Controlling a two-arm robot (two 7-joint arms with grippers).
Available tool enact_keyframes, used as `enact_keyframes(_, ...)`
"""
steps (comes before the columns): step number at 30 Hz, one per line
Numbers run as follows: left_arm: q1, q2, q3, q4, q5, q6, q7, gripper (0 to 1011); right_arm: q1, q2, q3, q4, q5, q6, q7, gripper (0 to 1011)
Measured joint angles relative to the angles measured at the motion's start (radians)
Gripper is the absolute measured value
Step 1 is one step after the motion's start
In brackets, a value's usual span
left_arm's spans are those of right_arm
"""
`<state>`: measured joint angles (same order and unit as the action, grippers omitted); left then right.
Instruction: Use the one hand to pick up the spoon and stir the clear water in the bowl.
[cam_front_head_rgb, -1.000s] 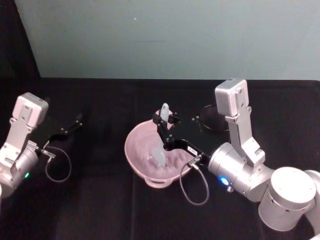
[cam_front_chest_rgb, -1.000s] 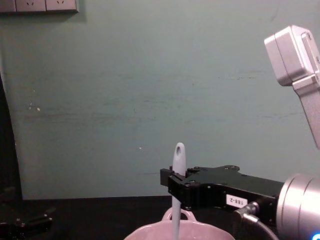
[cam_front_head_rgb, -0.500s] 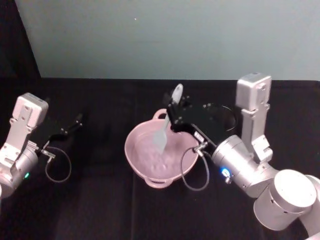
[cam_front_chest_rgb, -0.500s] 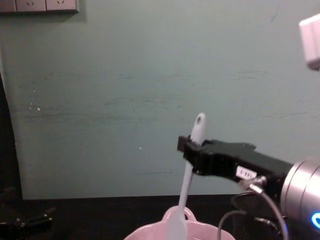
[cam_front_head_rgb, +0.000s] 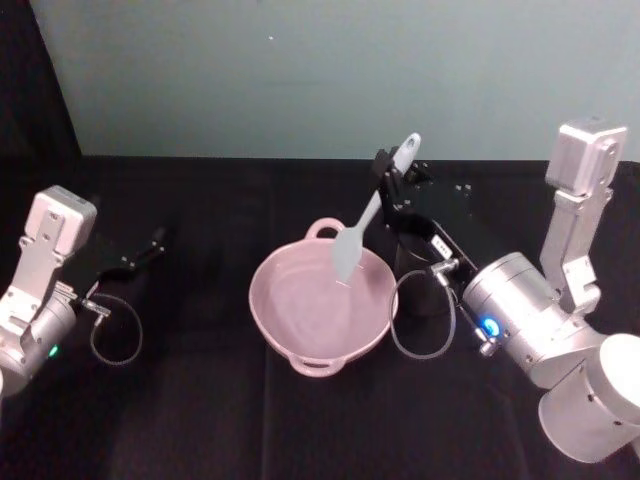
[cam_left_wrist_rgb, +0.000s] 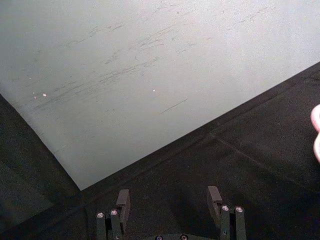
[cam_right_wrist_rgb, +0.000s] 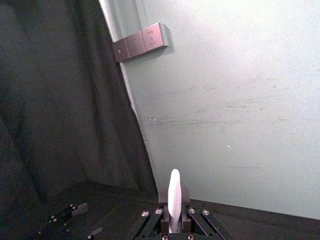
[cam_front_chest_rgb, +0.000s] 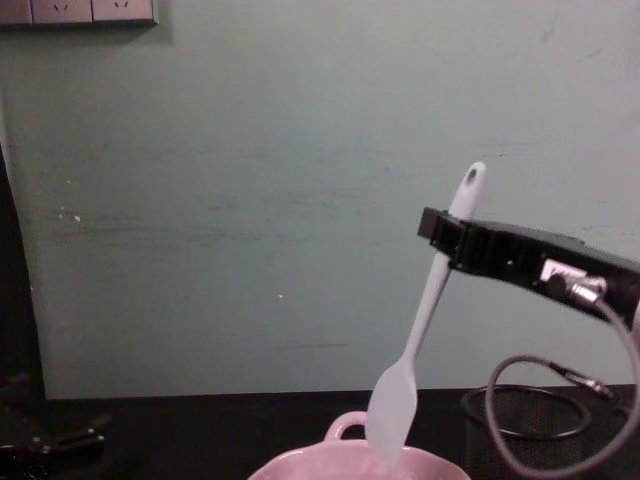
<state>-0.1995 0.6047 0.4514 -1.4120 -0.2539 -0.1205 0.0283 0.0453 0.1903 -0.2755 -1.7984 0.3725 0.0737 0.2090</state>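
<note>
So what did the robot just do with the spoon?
The right tool, shut on the spoon, swung up and toward the robot's right, lifting the scoop end from deep in the bowl to about its rim. The bowl and the parked left tool stayed put.

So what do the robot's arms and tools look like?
The right arm and left arm are silver, rounded, each with a boxy block. The right tool and left tool are flat and black; the right bears a white label. Grey cables loop at both wrists. A blue light glows right, green light left.
</note>
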Motion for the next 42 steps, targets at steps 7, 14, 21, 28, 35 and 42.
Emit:
enact_keyframes(7,0.0,0.0,0.0,0.0,0.0,0.0,0.0,1011,-0.018,0.006,0.033,-0.103,0.035,0.14,-0.071,127)
enact_keyframes(14,0.0,0.0,0.0,0.0,0.0,0.0,0.0,1011,-0.019,0.002,0.062,-0.156,0.079,0.235,-0.12,127)
enact_keyframes(21,0.0,0.0,0.0,0.0,0.0,0.0,0.0,1011,-0.026,-0.003,0.094,-0.182,0.108,0.249,-0.157,127)
enact_keyframes(28,0.0,0.0,0.0,0.0,0.0,0.0,0.0,1011,-0.027,-0.005,0.133,-0.174,0.125,0.233,-0.184,127)
enact_keyframes(35,0.0,0.0,0.0,0.0,0.0,0.0,0.0,1011,-0.01,-0.006,0.173,-0.132,0.134,0.207,-0.205,127)
enact_keyframes(42,0.0,0.0,0.0,0.0,0.0,0.0,0.0,1011,0.012,-0.01,0.186,-0.084,0.14,0.181,-0.206,127)
